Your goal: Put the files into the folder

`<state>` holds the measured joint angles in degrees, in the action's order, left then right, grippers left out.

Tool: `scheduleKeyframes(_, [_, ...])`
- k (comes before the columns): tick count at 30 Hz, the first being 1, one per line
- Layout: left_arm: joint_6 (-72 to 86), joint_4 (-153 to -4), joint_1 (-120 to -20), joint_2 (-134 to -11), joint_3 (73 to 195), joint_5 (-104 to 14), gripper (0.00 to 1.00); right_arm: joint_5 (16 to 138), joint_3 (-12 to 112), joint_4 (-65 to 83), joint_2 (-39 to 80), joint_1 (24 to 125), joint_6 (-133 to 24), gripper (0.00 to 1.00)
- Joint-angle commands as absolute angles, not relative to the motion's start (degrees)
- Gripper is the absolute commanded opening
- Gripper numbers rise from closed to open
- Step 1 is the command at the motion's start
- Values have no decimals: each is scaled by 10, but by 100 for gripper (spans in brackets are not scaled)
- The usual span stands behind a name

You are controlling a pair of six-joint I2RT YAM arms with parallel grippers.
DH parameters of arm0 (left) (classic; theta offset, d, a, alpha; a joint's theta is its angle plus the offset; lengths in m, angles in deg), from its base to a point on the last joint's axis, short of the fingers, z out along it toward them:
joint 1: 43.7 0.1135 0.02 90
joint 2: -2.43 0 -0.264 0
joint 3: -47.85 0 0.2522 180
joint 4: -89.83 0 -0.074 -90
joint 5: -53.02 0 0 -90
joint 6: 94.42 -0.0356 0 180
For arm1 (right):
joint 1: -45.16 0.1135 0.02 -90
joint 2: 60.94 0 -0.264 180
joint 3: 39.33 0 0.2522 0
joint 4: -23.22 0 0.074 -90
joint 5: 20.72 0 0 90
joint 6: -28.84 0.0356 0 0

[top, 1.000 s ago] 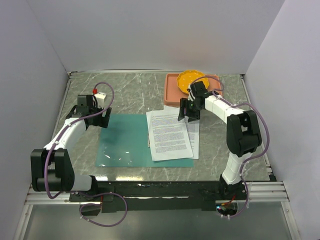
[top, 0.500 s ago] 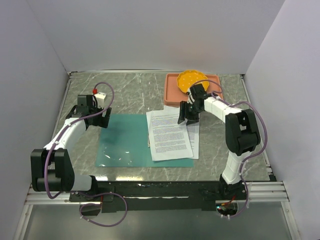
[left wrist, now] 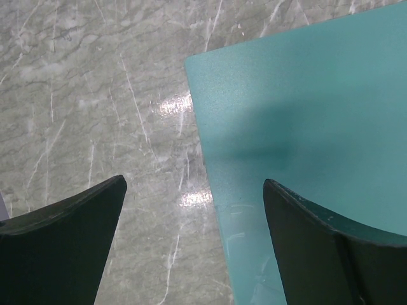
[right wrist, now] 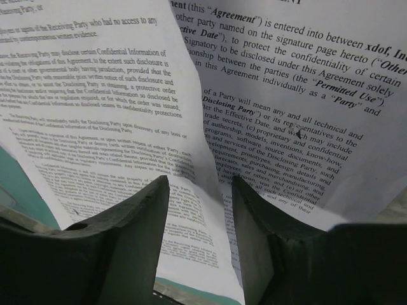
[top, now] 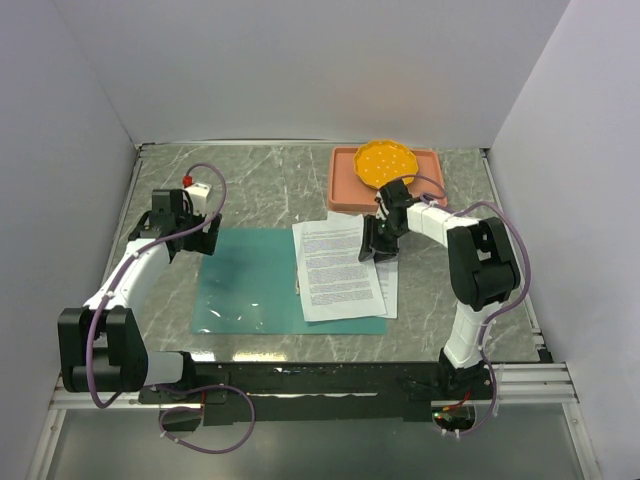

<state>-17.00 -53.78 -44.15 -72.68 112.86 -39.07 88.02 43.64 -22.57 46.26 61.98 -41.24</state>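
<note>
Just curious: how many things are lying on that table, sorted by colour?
White: 2 paper sheets that I can tell apart
Teal: 1 folder
Salmon-pink: 1 tray
Orange: 1 round dish
Total: 5

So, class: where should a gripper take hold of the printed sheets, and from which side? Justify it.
Probably the right edge of the top sheet, partway along, approached from the right. The sheets lie flat and thin on the folder, so only an edge offers purchase; there the top sheet's edge buckles upward between the fingers of the closing right gripper.
</note>
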Motion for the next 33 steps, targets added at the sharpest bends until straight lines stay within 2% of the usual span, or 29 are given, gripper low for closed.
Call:
scheduleKeyframes(1, [-170, -534, -439, -708, 1145, -394, 96, 879, 414, -189, 434, 638, -387, 48])
scheduleKeyframes(5, [-172, -537, -439, -705, 1137, -393, 96, 871, 395, -172, 427, 656, -370, 39])
scheduleKeyframes(8, [-177, -544, -439, -702, 1128, -387, 96, 870, 379, -156, 417, 663, -358, 26])
scheduleKeyframes(9, [-178, -546, -439, -700, 1122, -385, 96, 871, 375, -153, 415, 663, -355, 13])
scheduleKeyframes(11, [-180, -549, -440, -699, 1119, -382, 96, 873, 367, -143, 400, 664, -348, 0])
scheduleKeyframes(15, [-180, -553, -439, -703, 1113, -382, 96, 895, 367, -130, 359, 668, -337, 0])
scheduleKeyframes(23, [-179, -544, -439, -708, 1114, -394, 96, 929, 446, -126, 297, 717, -318, 0])
scheduleKeyframes(33, [-175, -508, -439, -704, 1138, -419, 96, 921, 528, -86, 320, 819, -337, 0])
